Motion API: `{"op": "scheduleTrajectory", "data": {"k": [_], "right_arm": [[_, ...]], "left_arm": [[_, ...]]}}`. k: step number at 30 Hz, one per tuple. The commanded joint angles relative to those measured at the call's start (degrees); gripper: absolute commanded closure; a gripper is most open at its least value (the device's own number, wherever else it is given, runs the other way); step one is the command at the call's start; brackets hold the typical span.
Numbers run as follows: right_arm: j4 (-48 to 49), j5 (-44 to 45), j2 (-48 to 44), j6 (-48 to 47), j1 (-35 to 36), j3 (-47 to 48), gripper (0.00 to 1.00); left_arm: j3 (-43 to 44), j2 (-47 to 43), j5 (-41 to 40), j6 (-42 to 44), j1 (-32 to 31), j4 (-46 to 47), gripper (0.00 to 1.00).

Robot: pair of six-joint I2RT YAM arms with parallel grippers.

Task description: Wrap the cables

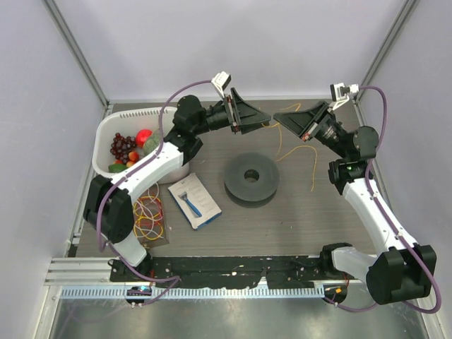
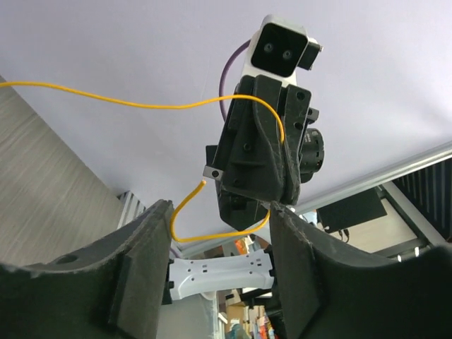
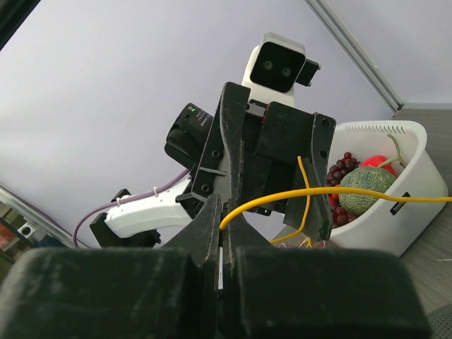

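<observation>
While our right gripper (image 3: 224, 244) has its two fingers pressed flat together on the thin yellow wire (image 3: 282, 195), our left gripper (image 2: 219, 261) faces it tip to tip with its fingers spread apart. We see both raised over the far middle of the table (image 1: 318, 219), their tips very near each other.

From the right wrist, the wire comes out of the closed fingertips, bends across the front of the left gripper and runs off to the right edge. From the left wrist, a short loop of wire with a free end hangs in front of the gap between our left fingers (image 2: 141, 275). We cannot tell whether it touches either one.

From above, the wire drops from where the grippers meet and wanders over the table toward the right arm. The dark grey spool (image 1: 240, 185) lies flat in the middle of the table, on the near side of the grippers. We cannot make out where the wire joins it.

At the far left stands a white basket (image 1: 141, 111) holding grapes (image 1: 122, 146) and other fruit. A packaged blue razor (image 1: 194, 200) lies near the spool's left side, and a bundle of coloured cables sits by the left arm.
</observation>
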Motion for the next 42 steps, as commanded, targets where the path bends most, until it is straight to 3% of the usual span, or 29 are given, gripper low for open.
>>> {"op": "scheduleTrajectory", "data": {"k": [1, 10, 13, 18, 21, 22, 24, 25, 28, 30, 33, 38, 42], "right_arm": [[2.1, 1.6, -2.1, -2.7, 1.0, 0.0, 0.99], [2.1, 3.2, -1.5, -3.4, 1.5, 0.0, 0.99], [2.1, 3.2, -1.5, -3.6, 1.6, 0.1, 0.99], [1.6, 3.1, -1.4, -4.1, 1.6, -0.3, 0.99], [-1.9, 3.5, -2.2, -7.6, 1.6, -0.6, 0.99], [-6.3, 3.7, -2.4, -9.4, 1.6, -0.3, 0.99], [-15.1, 4.6, -3.0, -15.1, 1.7, 0.9, 0.85], [-18.9, 4.7, -3.1, -20.3, 1.6, 1.5, 0.72], [-38.0, 6.5, -3.3, -31.8, 1.5, 5.4, 0.46], [-49.4, 8.2, -3.6, -40.5, 0.4, 7.2, 0.39], [-64.8, 11.3, -5.0, -51.0, -3.3, 7.7, 0.37], [-80.5, 12.3, -4.1, -68.6, -15.2, 6.6, 0.35], [-86.0, 19.9, -0.1, -70.9, -16.6, 5.8, 0.35]], "left_arm": [[-0.1, 0.0, -2.0, -3.3, -0.3, 4.7, 0.46], [-1.5, -0.5, -2.8, -4.0, -0.7, 5.1, 0.58], [-2.0, -0.6, -3.0, -4.1, -0.6, 5.3, 0.69], [-1.7, -1.0, -3.1, -3.6, -0.4, 5.1, 1.00], [-0.8, -1.8, -2.9, -2.3, 1.2, 2.2, 1.00], [-0.5, -2.1, -2.7, -1.6, 2.1, 0.9, 1.00], [0.8, -2.8, -2.3, 1.4, 3.9, -2.1, 1.00], [1.5, -3.3, -2.0, 3.7, 5.0, -4.5, 1.00], [4.5, -3.8, -1.7, 10.8, 6.6, -13.9, 1.00], [6.2, -4.0, -1.8, 17.0, 6.9, -18.6, 1.00], [7.4, -4.2, -2.8, 22.4, 6.9, -24.0, 1.00], [8.2, -2.8, -3.5, 24.9, 6.9, -26.6, 1.00], [9.8, -1.4, -3.7, 26.9, 6.8, -29.7, 1.00]]}}
